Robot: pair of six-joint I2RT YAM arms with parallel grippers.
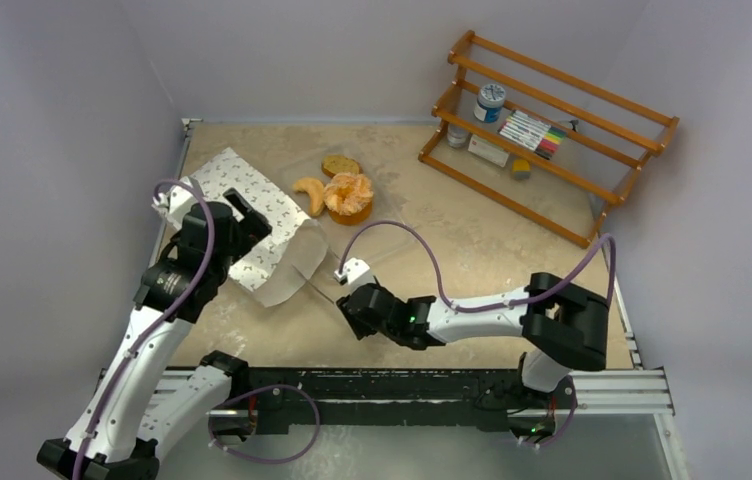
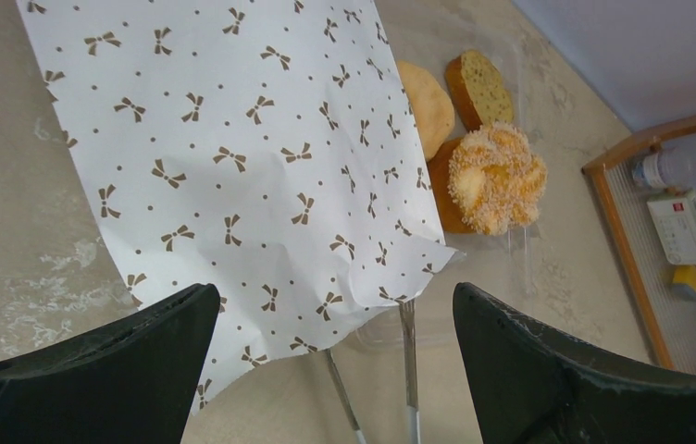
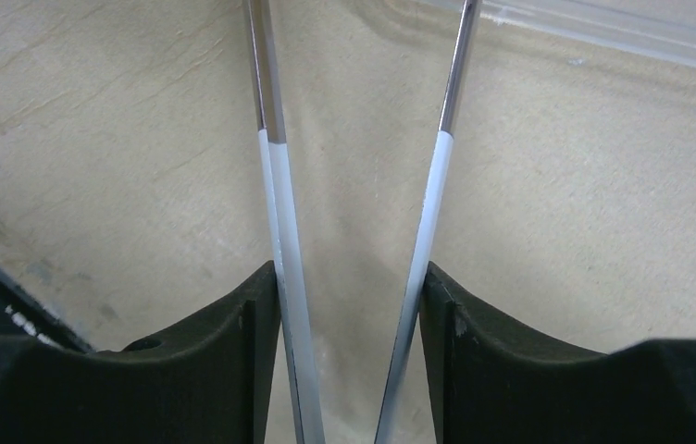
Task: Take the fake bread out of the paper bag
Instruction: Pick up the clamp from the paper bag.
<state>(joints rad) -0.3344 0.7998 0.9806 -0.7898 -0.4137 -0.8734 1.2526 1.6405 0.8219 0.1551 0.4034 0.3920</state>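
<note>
The counter (image 1: pixel 472 260) is a mottled beige slab, with a wooden rack (image 1: pixel 505 197) of small supplies at its far right corner. On the left side the paper bag (image 1: pixel 235 172) lies flat, white with brown bows. My left claw (image 2: pixel 333 305) hovers over the bag's near end, fingers spread wide and gripping nothing. Just right of the bag's far end sits a clear plastic tray (image 2: pixel 522 264), and the fake bread (image 1: pixel 337 190) rests there, outside the bag: a round sugared bun, a croissant to its left and a brown slice on the far side. My right claw (image 3: pixel 349 277) is low near the middle of the counter, clenched on the handles of the metal tongs (image 3: pixel 275 185). The tong tips point towards the bag's near right corner.
</note>
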